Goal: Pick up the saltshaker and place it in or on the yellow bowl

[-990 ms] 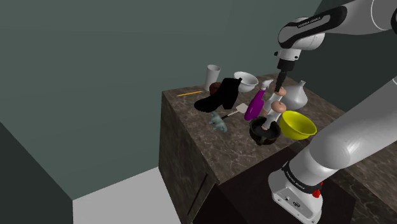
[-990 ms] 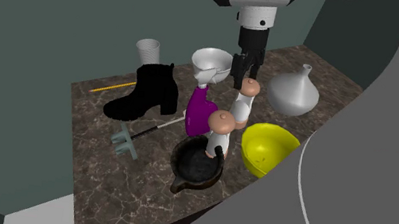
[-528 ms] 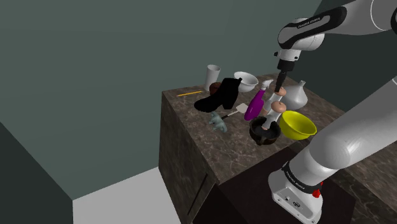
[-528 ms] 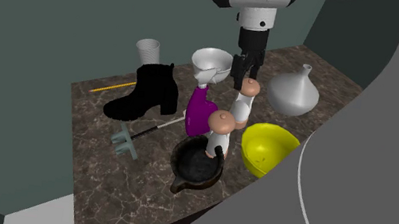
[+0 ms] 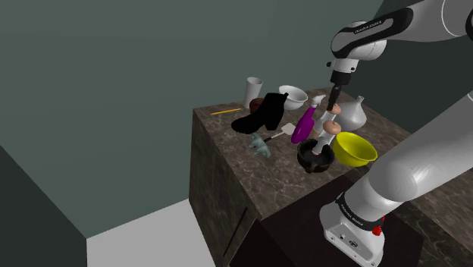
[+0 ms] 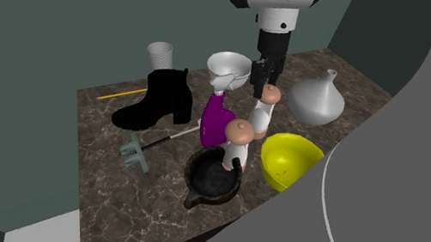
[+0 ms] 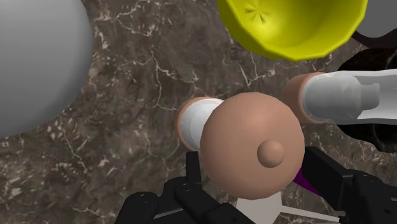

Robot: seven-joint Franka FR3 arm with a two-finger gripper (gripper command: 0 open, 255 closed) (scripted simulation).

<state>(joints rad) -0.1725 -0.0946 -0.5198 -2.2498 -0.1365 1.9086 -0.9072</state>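
Saltshaker (image 6: 263, 114) — white body, round tan cap — stands upright at the centre of the second exterior view, directly under the gripper (image 6: 262, 82). The fingers sit apart, flanking the cap — whether they touch it is hard to judge, and in the wrist view the cap hides most of the body.

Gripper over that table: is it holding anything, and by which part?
It cannot be told. The gripper sits around the saltshaker's round tan cap, but a firm hold isn't clear.

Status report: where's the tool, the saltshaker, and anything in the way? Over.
Tool over saltshaker cap, grip unconfirmed. Shaker upright on counter, beside yellow bowl. Second shaker close by.
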